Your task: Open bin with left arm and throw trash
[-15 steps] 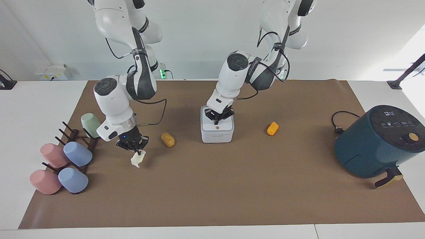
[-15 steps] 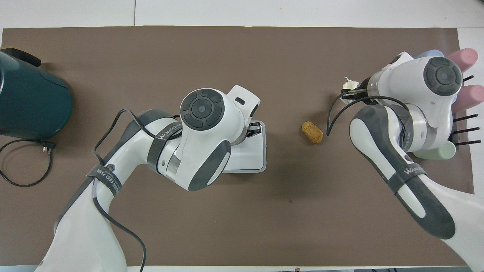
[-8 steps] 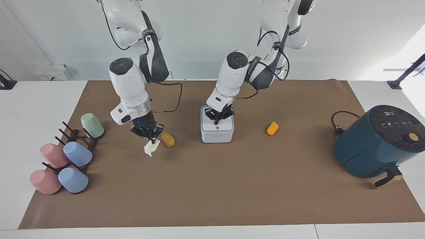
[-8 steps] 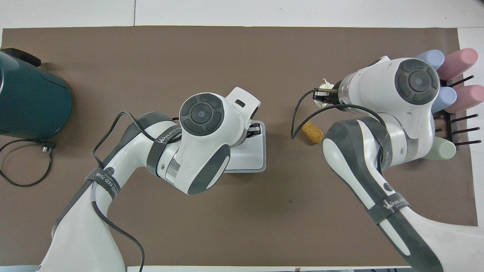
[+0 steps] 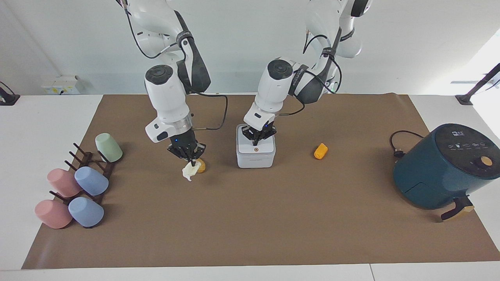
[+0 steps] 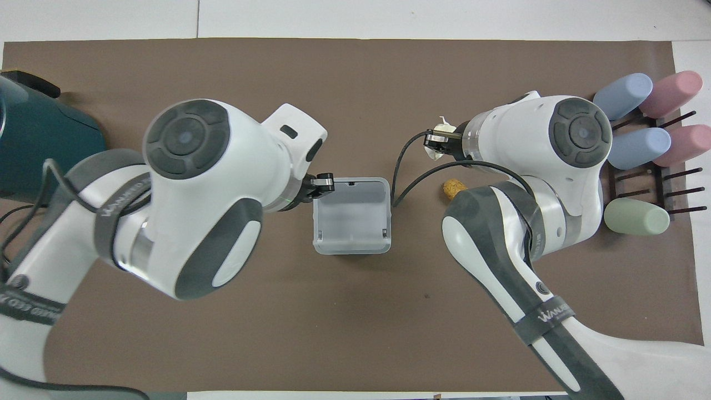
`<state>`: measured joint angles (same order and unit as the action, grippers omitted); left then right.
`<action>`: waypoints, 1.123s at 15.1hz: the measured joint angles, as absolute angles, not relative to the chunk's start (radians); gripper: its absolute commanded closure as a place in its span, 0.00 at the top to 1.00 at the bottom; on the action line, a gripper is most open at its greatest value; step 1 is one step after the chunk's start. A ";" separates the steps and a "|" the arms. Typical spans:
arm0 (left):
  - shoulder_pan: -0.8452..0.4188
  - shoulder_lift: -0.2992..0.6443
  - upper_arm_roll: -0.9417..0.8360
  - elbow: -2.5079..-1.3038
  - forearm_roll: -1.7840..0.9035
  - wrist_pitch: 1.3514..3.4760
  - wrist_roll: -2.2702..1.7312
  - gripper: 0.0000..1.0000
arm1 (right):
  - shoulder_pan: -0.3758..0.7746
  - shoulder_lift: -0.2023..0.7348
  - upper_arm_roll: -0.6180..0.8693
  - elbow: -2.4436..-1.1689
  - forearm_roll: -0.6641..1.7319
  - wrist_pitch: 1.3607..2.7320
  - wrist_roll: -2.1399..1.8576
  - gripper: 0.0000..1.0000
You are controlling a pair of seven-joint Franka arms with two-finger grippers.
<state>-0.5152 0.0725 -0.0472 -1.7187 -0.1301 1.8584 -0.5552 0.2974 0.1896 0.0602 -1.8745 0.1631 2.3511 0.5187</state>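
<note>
The white bin [image 5: 256,159] stands mid-table. In the facing view its lid lies flat with the round button showing. My left gripper [image 5: 256,141] is shut, its tips above the bin's edge. In the overhead view the bin [image 6: 351,250] shows a pale grey hollow, and the left gripper [image 6: 324,184] is at its edge. My right gripper [image 5: 191,160] is shut on the white paper wad [image 5: 189,171] and holds it in the air over the golden-brown lump [image 5: 201,168], beside the bin. The orange lump [image 5: 320,151] lies on the mat toward the left arm's end. The overhead view also shows the right gripper [image 6: 436,140], the wad [image 6: 442,129] and the golden-brown lump [image 6: 454,188].
A dark teal air fryer [image 5: 445,166] with its cable [image 5: 402,142] stands at the left arm's end. Several pastel cups on a dark peg rack [image 5: 78,183] are at the right arm's end. They also show in the overhead view [image 6: 639,150].
The right gripper has carried the paper wad from near the cup rack toward the bin. In the overhead view the left arm has drawn back and uncovered the bin.
</note>
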 measured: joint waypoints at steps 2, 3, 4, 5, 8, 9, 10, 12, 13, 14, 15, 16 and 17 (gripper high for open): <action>-0.436 0.006 -0.043 -1.720 -0.130 1.757 -0.415 0.00 | 0.338 0.194 0.079 -1.866 0.183 2.388 0.621 0.00; -0.397 -0.015 -0.040 -1.726 -0.130 1.728 -0.335 0.00 | 0.371 0.195 0.082 -1.864 0.184 2.405 0.689 0.00; -0.359 -0.028 -0.038 -1.739 -0.130 1.721 -0.243 0.30 | 0.406 0.196 0.084 -1.864 0.184 2.418 0.755 0.00; -0.322 -0.036 -0.036 -1.761 -0.130 1.721 -0.138 0.81 | 0.439 0.197 0.085 -1.864 0.184 2.428 0.813 0.00; -0.215 -0.041 -0.032 -1.843 -0.126 1.762 0.144 1.00 | 0.493 0.201 0.085 -1.866 0.205 2.433 0.887 0.00; -0.192 -0.040 -0.031 -1.874 -0.114 1.798 0.214 1.00 | 0.500 0.203 0.085 -1.869 0.225 2.433 0.888 0.00; -0.179 -0.038 -0.031 -1.902 -0.097 1.835 0.263 1.00 | 0.505 0.205 0.085 -1.874 0.240 2.432 0.888 0.00; -0.176 -0.017 -0.034 -1.948 -0.080 1.902 0.324 1.00 | 0.515 0.206 0.085 -1.889 0.253 2.418 0.894 0.00; -0.177 0.003 -0.038 -1.965 -0.078 1.933 0.349 1.00 | 0.519 0.206 0.085 -1.892 0.254 2.399 0.905 0.00; -0.179 0.026 -0.042 -1.980 -0.076 1.964 0.379 1.00 | 0.521 0.205 0.085 -1.893 0.254 2.377 0.916 0.27; -0.180 0.053 -0.046 -1.996 -0.073 1.997 0.412 1.00 | 0.522 0.205 0.085 -1.893 0.254 2.359 0.920 0.82; -0.180 0.080 -0.049 -2.012 -0.066 2.032 0.444 1.00 | 0.522 0.204 0.085 -1.893 0.254 2.351 0.922 1.00; -0.181 0.105 -0.051 -2.027 -0.053 2.067 0.466 1.00 | 0.522 0.203 0.085 -1.893 0.254 2.350 0.925 1.00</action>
